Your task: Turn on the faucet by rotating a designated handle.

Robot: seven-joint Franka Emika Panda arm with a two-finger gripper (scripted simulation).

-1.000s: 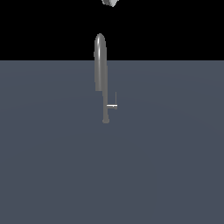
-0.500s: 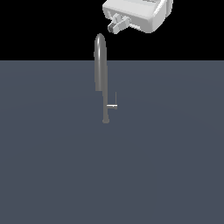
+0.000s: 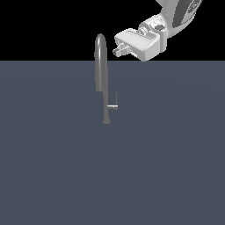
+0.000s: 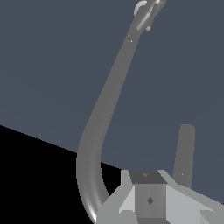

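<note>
Exterior view: my gripper [image 3: 117, 51] hangs up high, just beside the faucet [image 3: 101, 66] top on the exterior view's right, can't tell if it's spread or not. The handle [image 3: 113, 105] sits low on the stem, well below me. Wrist view: the faucet [image 4: 105, 109] curves away toward the handle [image 4: 146, 15], one finger [image 4: 183, 151] showing.

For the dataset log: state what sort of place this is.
Probably a bare simulated test scene, not a real kitchen: a lone faucet with its handle stands on a featureless grey floor against black, end effector nearby.
</note>
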